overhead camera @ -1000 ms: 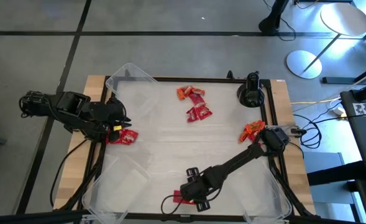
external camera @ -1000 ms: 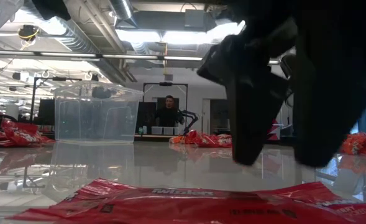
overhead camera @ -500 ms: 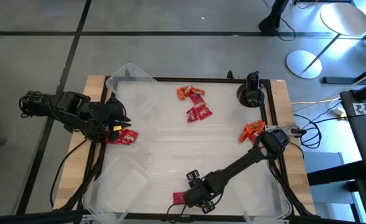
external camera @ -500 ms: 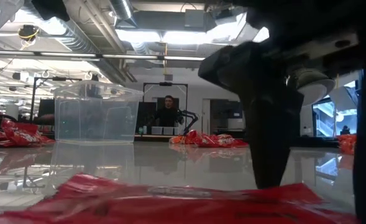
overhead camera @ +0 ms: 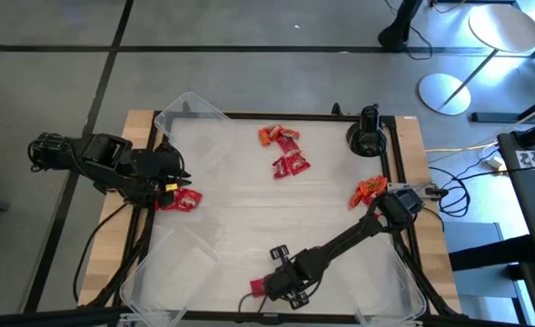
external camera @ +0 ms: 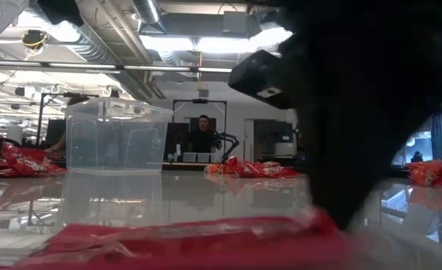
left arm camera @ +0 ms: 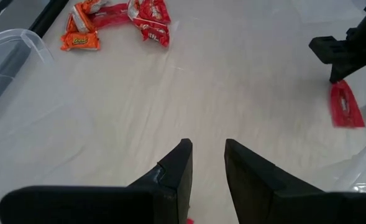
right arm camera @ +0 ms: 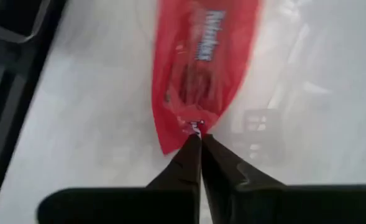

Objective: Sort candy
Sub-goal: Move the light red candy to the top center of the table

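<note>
Candy everywhere on this white table (overhead camera: pixel 249 218)! Near edge, middle: the right gripper (right arm camera: pixel 201 142) has its fingers pinched tight on the end of a flat red bar (right arm camera: pixel 201 59) lying on the surface. Over at the left edge, the left gripper (left arm camera: pixel 206 163) hovers by a red packet pile (overhead camera: pixel 180 199), fingers narrowly parted around nothing. Orange and red sweets (overhead camera: pixel 283 151) sit far-centre, another orange cluster (overhead camera: pixel 369 190) right. A clear bin (external camera: pixel 114 136) stands far left.

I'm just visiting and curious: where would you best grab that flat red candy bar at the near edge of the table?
By one short end, from above. The flat red bar lies flat, so only a thin wrapper edge is pinchable; the right gripper is shut on that end.
</note>
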{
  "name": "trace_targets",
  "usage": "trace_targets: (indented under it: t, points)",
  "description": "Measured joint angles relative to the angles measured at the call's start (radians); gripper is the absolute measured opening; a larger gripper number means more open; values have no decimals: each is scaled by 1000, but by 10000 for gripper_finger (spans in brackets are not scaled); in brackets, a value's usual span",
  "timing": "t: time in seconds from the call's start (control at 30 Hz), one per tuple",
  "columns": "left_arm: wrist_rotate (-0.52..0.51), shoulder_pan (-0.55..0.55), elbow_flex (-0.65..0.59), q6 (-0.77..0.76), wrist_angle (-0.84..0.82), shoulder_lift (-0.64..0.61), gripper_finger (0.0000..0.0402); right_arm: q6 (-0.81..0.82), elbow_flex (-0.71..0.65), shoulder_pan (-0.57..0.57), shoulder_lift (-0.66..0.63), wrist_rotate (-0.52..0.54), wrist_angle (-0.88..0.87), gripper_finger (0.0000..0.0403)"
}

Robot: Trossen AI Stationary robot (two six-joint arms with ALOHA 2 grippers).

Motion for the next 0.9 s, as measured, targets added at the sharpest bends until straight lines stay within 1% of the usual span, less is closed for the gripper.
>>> trace_targets:
  t: [0.03, 0.1, 0.17, 0.33, 0.43, 0.5, 0.67, 0.77, 0.9]
  points:
    - [0, 0, 0, -2, 0, 0, 86, 11, 11, -7, 0, 11, -6, 13]
    - [0, 0, 0, -6, 0, 0, 86, 22, 36, -15, 0, 65, -35, 16]
    - [0, 0, 0, -7, 0, 0, 86, 22, 70, -24, 0, 106, -91, 7]
    - [0, 0, 0, -14, 0, 0, 86, 24, 153, -44, 0, 138, -207, 5]
    - [0, 0, 0, -14, 1, 0, 86, 27, 199, -52, -2, 160, -246, 2]
    - [0, 0, 0, -14, 1, 0, 86, 57, 221, -56, -2, 172, -272, 2]
    - [0, 0, 0, -25, 1, 0, 86, 121, 244, -67, -2, 211, -289, 1]
    - [0, 0, 0, -25, 1, 0, 86, 204, 244, -79, -2, 226, -335, 1]
    - [0, 0, 0, -26, 1, 0, 86, 260, 244, -101, -14, 314, -393, 1]
